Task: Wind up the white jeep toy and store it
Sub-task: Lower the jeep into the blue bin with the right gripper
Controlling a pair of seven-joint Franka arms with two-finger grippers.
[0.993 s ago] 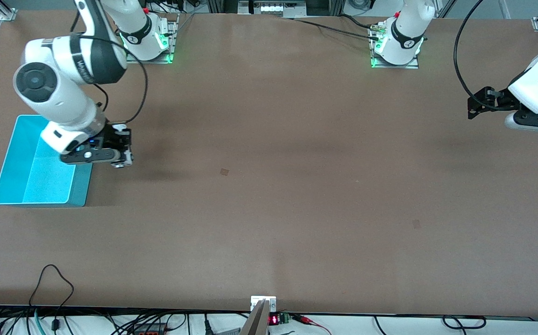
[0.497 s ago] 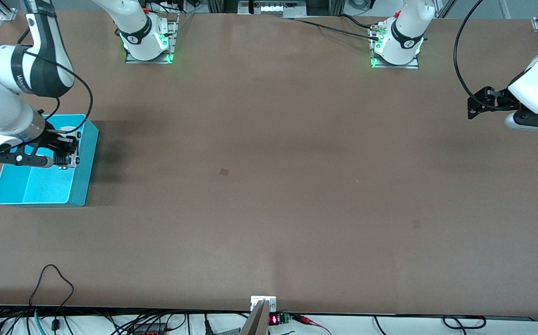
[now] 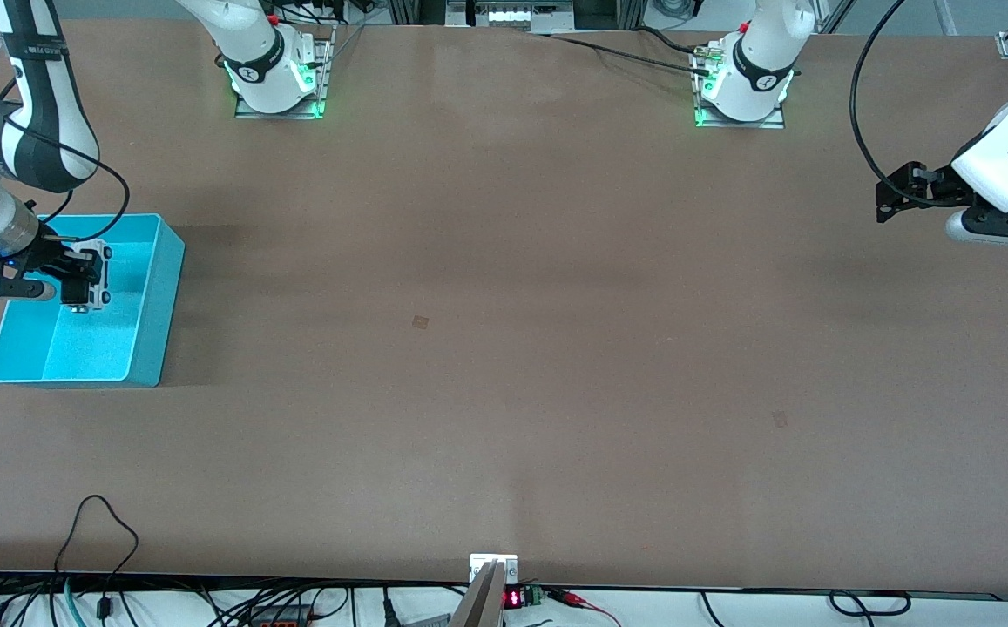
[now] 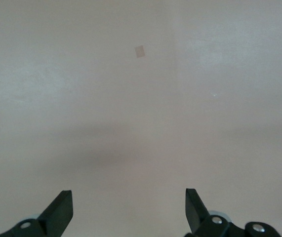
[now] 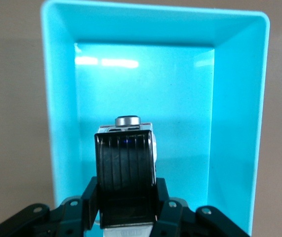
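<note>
Brown table (image 3: 504, 348) carries a cyan bin (image 3: 155, 305); over it the right gripper (image 3: 85, 277) clamps the jeep (image 5: 131, 129). Left gripper (image 4: 129, 210) waits, jaws spread.

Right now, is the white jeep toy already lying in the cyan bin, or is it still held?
Still held: the right gripper is shut on the white jeep toy, hanging over the cyan bin, not yet released.

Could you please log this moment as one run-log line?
right gripper: shut on white jeep toy, over cyan bin | left gripper: open, waiting at its end of table | stage: jeep not yet released
</note>
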